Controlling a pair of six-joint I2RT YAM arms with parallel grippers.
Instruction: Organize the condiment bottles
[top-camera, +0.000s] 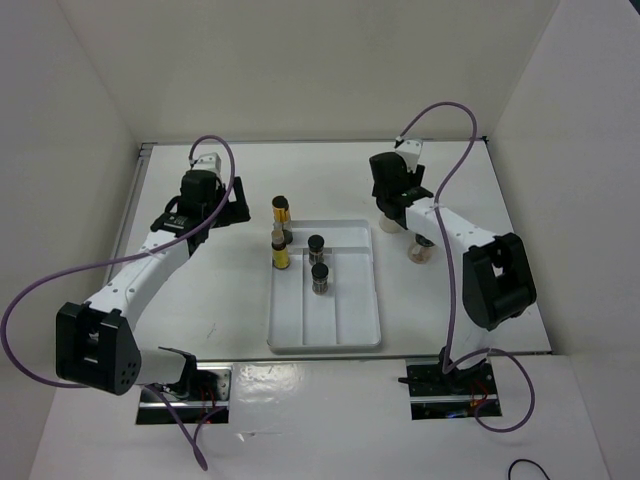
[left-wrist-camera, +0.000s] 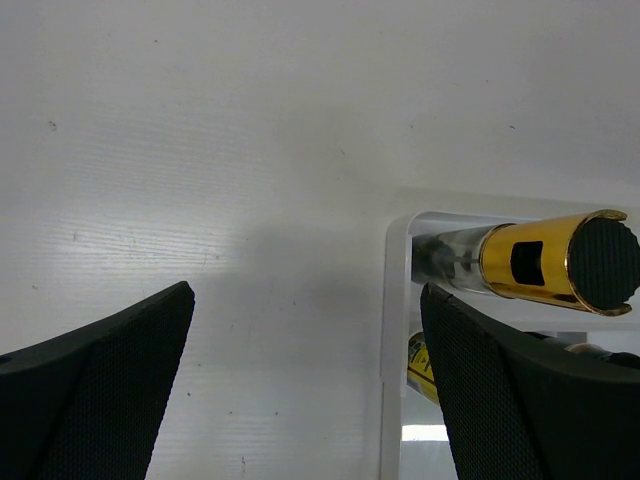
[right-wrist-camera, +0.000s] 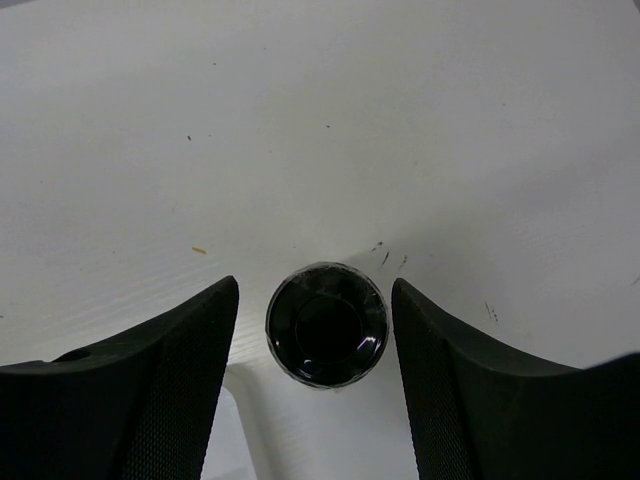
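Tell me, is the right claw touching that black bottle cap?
Apart. The right wrist view shows a pale gap between the black cap and each finger of the right claw.

We see the white table (top-camera: 230, 300) carrying a divided tray (top-camera: 325, 345) in the middle and, right of it, a pale bottle (top-camera: 421, 252) and a black-capped bottle (right-wrist-camera: 326, 322).

Narrow gaps flank black-capped bottle (right-wrist-camera: 327, 323), tray rim (left-wrist-camera: 394, 300) beside left claw (left-wrist-camera: 307, 300)

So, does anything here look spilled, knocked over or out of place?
Nothing is spilled or toppled. Only two bottles stand outside the white tray: a pale bottle to its right, and a black-capped bottle between the fingers of the right end effector.
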